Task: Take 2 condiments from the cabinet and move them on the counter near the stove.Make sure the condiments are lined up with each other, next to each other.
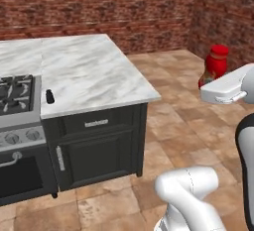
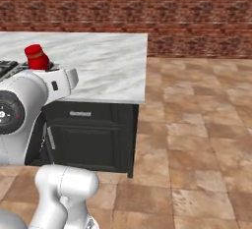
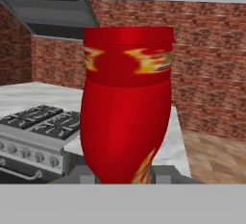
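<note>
1. Hand view: one red bottle [image 3: 126, 107] stands upright between the gripper [image 3: 122, 174] fingers, which are closed on its lower body.
2. Left base view: that one red bottle [image 1: 214, 66] with its red cap is held in the air above the tiled floor, well apart from the counter [image 1: 89, 71].
3. One small black shaker [image 1: 49, 96] stands on the counter, far to the left of the gripper and just beside the stove [image 1: 17, 96].
4. Two condiments in all: one held, one on the counter.
5. Right base view: the red cap [image 2: 36, 56] rises above the white arm, with the counter [image 2: 108, 66] behind it.
6. One stove [image 3: 38, 131] lies ahead and to the left of the gripper in the hand view, showing a row of knobs.
</note>
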